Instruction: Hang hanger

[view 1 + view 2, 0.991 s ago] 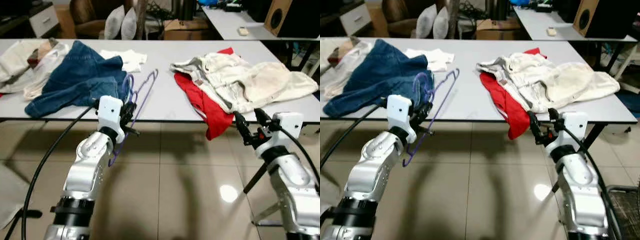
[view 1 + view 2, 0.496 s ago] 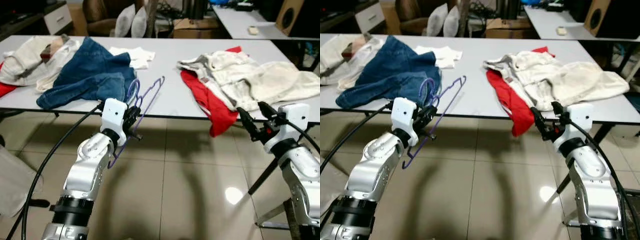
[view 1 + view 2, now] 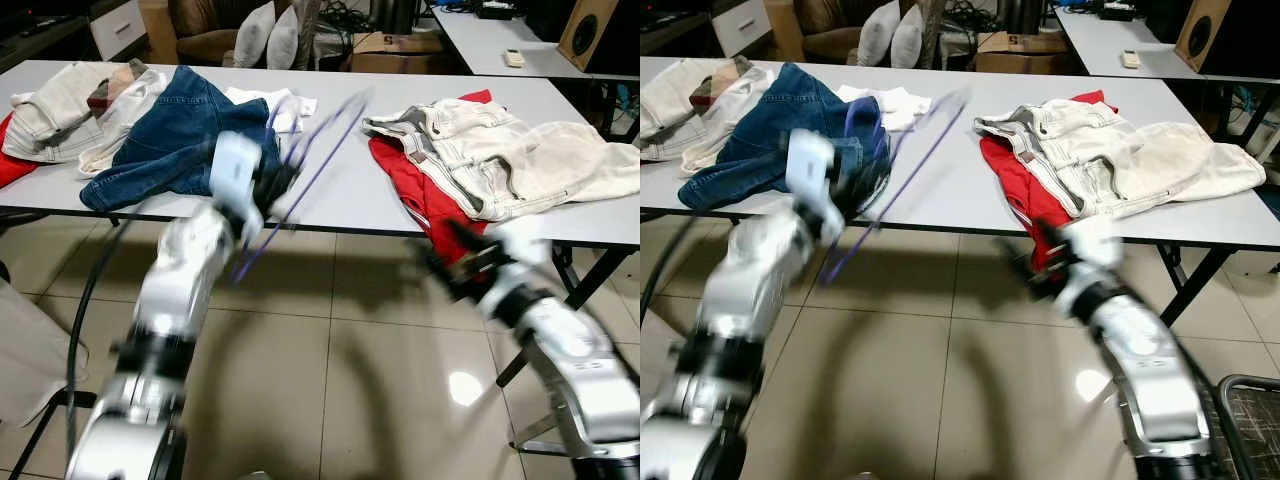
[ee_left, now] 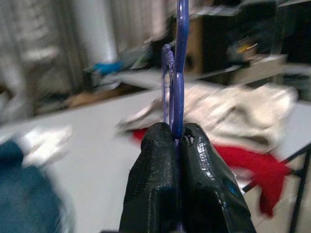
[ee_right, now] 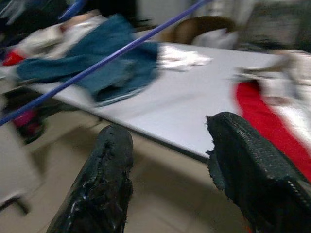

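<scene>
A thin purple hanger [image 3: 318,160] slants up over the front edge of the white table [image 3: 345,195]. My left gripper [image 3: 276,186] is shut on it near its middle, and the arm is blurred. In the left wrist view the two black fingers [image 4: 158,179] press together on the purple hanger wire [image 4: 181,53]. My right gripper [image 3: 450,262] is low in front of the table, below the red cloth, also blurred. In the right wrist view its fingers [image 5: 104,184] stand wide apart with nothing between them, and the hanger's bar [image 5: 112,56] crosses beyond them.
Blue jeans [image 3: 170,140], a white shirt [image 3: 282,100] and pale garments [image 3: 60,95] lie on the table's left. A red cloth [image 3: 425,200] under cream trousers [image 3: 510,150] lies on its right. Behind are an armchair with pillows [image 3: 262,35] and a second table [image 3: 500,35]. Tiled floor in front.
My left arm has swung the hanger up and towards the table. My right gripper has moved inwards to the left. The camera has also shifted.
</scene>
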{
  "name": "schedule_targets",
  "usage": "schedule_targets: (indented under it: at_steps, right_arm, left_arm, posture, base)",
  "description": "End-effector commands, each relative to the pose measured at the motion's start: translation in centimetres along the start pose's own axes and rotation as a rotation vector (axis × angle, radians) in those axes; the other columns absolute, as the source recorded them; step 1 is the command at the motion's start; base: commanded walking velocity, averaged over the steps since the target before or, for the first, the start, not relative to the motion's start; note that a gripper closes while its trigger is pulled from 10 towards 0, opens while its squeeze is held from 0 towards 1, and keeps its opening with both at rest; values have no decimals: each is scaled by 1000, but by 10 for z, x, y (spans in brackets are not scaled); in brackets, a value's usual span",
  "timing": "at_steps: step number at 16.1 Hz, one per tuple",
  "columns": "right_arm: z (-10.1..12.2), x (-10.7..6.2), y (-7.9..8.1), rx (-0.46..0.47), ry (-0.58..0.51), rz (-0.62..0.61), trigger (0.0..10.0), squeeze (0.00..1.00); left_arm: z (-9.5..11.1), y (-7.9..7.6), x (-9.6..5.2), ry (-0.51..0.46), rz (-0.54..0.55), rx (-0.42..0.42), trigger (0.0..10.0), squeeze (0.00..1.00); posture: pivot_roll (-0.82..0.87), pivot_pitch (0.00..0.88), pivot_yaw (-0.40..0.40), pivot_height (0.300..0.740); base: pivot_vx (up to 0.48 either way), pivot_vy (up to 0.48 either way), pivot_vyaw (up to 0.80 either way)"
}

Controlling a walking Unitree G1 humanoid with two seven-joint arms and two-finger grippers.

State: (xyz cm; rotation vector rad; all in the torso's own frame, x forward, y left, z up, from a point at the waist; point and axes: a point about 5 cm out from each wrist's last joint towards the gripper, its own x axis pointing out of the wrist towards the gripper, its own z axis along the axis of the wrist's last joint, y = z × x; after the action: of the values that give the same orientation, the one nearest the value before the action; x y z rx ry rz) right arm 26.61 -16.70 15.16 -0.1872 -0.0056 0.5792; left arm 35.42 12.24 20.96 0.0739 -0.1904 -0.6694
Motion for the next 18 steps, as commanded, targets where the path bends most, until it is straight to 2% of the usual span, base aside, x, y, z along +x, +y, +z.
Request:
schedule_targets:
  at_steps: [1, 2, 3, 5, 7, 8, 9, 10, 12, 18]
  right_arm:
    - [6, 3, 11, -48, -1, 104, 10000, 0]
    - [8, 6, 19, -69, -4, 177, 10000, 0]
    - [9, 6, 22, -78, -2, 204, 10000, 0]
    - [9, 9, 36, -172, 30, 352, 10000, 0]
    - [12, 11, 44, -217, 20, 415, 10000, 0]
    - [13, 11, 45, -221, 15, 426, 10000, 0]
    - [16, 12, 49, -237, 7, 457, 10000, 0]
    - [16, 11, 50, -242, 6, 464, 10000, 0]
    - [17, 12, 53, -260, 1, 491, 10000, 0]
    - [17, 14, 49, -268, -2, 494, 10000, 0]
  left_arm:
    - [5, -4, 10, -23, -117, -4, 0, 0]
    - [12, -11, 22, -44, -220, -6, 0, 0]
    - [14, -15, 27, -53, -263, -8, 0, 0]
    - [14, -53, 51, -51, -500, 32, 0, 0]
    - [9, -78, 55, -47, -675, 25, 0, 0]
    - [7, -82, 54, -48, -707, 14, 0, 0]
    - [3, -91, 53, -52, -803, -15, 0, 0]
    - [2, -93, 52, -53, -830, -21, 0, 0]
    - [1, -100, 47, -74, -956, -57, 0, 0]
    - [-2, -100, 39, -87, -1026, -98, 0, 0]
  posture:
    - [-114, 0, 20, 740]
    - [-117, 0, 31, 740]
    - [-120, 0, 39, 740]
    - [-128, 0, 58, 740]
    - [-132, 0, 74, 740]
    - [-133, 0, 79, 740]
    - [-133, 0, 85, 740]
    - [-133, 0, 85, 740]
    - [-128, 0, 84, 740]
    - [-121, 0, 84, 740]
  base:
    - [0, 0, 0]
    - [0, 0, 0]
    - [0, 0, 0]
    - [0, 0, 0]
    - [0, 0, 0]
    - [0, 0, 0]
    - [0, 0, 0]
    - [0, 0, 0]
    - [0, 0, 0]
    - [0, 0, 0]
